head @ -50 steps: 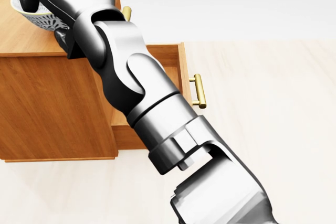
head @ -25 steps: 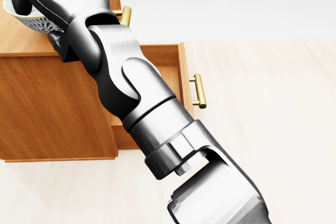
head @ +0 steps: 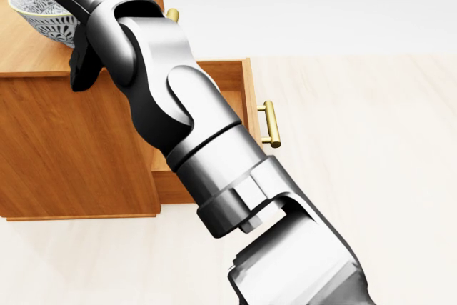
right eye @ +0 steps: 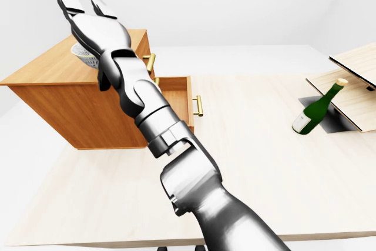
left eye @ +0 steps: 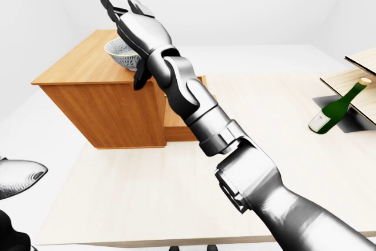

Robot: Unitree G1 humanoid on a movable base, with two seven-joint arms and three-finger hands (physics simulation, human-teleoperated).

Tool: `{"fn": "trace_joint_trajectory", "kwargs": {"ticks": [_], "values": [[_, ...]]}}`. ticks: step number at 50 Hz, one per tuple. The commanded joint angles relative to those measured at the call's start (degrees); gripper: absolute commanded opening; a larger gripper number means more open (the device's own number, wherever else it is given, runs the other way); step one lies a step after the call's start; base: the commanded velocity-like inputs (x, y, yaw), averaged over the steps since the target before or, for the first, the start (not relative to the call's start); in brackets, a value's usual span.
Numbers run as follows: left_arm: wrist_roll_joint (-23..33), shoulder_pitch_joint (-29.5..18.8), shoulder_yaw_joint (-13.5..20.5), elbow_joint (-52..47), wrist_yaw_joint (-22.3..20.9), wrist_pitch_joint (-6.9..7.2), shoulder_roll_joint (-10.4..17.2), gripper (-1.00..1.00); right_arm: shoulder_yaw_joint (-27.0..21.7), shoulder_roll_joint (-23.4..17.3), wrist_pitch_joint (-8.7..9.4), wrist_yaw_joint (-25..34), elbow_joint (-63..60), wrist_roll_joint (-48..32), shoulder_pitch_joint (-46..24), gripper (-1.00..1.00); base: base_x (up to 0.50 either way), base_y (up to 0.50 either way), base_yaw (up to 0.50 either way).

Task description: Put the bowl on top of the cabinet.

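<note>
A white bowl with a dark pattern (left eye: 120, 54) stands upright on the wooden cabinet's top (left eye: 70, 66), near its right edge; the head view shows the bowl (head: 39, 5) at top left. My right hand (left eye: 120, 4) is open just above and to the right of the bowl, fingers spread and pointing up, with nothing in it. Its thumb (head: 80, 69) hangs over the cabinet's edge, apart from the bowl. My right forearm fills the middle of the head view. Only part of my left hand (left eye: 20, 177) shows at the left-eye view's lower left edge.
The cabinet's lower drawer (right eye: 176, 95) is pulled open, brass handle (head: 269, 124) sticking out to the right. A green bottle (right eye: 317, 110) leans against a wooden board stand (right eye: 352, 86) at the far right of the table (right eye: 247, 163).
My right hand has let go of the bowl's rim and lifted away from it. The bowl now stands free on the cabinet top.
</note>
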Motion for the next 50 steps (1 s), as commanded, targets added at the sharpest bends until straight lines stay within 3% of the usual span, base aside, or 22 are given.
{"fn": "trace_joint_trajectory", "kwargs": {"ticks": [1,27,50], "values": [[1.19,0.00,-0.57,0.25,-0.60,0.00,-0.41,1.00,0.63,0.05,0.00,2.77,-1.72,1.16,0.32,1.00,0.00,0.00,0.00],[1.89,-0.23,-0.66,-0.50,-1.10,0.00,-0.96,1.00,-0.55,-2.54,0.00,16.20,-21.14,1.38,-7.56,1.00,0.00,0.00,0.00],[2.68,-0.27,-0.77,-0.40,-1.70,0.00,-1.29,1.00,-2.75,-7.55,0.00,21.57,-35.92,4.29,-9.98,1.00,0.00,0.00,0.00]]}}
